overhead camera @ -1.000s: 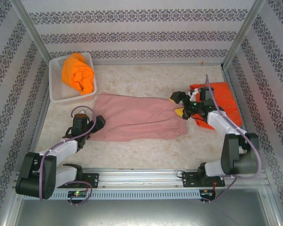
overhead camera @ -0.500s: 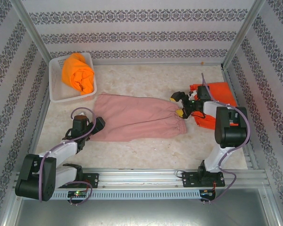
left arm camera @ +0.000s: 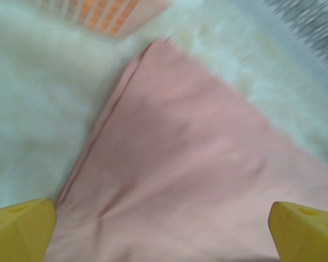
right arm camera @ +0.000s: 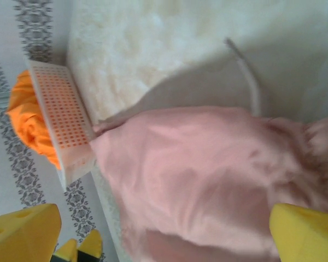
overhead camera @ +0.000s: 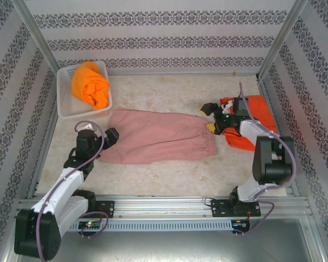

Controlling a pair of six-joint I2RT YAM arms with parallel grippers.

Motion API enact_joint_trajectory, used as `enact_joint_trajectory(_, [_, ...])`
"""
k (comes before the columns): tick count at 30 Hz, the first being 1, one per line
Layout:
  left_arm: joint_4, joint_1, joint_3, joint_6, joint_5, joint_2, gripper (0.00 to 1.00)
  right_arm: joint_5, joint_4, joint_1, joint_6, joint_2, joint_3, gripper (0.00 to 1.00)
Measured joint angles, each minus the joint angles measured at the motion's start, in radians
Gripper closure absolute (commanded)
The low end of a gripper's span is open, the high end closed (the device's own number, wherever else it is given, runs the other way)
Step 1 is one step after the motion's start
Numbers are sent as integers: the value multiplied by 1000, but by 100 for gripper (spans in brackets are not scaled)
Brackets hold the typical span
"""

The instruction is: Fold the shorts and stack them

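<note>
1 table point(overhead camera: 164, 93) was seen, pale and mottled, w/ 3 shorts on or above it. The largest item, 1 pink shorts point(overhead camera: 158, 136), was laid flat across the table ctr, gathered waist to the right, leg hems to the left. 1 red-orange shorts point(overhead camera: 259, 109) was spread at the right edge, partly covered by the right arm. 1 white mesh basket point(overhead camera: 65, 103) was set in the far left corner, and 1 yellow-orange shorts point(overhead camera: 90, 84) was bundled inside it.

2 grippers were counted. The left gripper point(overhead camera: 97, 136) was held over the hem end of the pink shorts, fingers spread wide, nothing pinched btwn them. The right gripper point(overhead camera: 209, 118) was placed at the waist end, just by the far right corner of the pink shorts, fingers likewise spread wide, nothing pinched. Contact w/ the fabric could not be told for either.
</note>
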Motion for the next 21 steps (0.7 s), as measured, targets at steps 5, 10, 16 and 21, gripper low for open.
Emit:
enact_joint_trajectory(5, [-21,0,72,-2,26,-89,0,14,-12,0,-3,-239,-56,2])
enact_joint_trajectory(10, [-24,0,72,-37,72,-39,0,25,-25,0,-5,-318,-183,2])
enact_joint_trajectory(16, [-25,0,72,-56,104,0,0,70,-73,0,-47,-288,-296,2])
enact_joint_trajectory(21, [-25,0,72,-58,109,0,0,106,-69,1,-105,-193,-335,2])
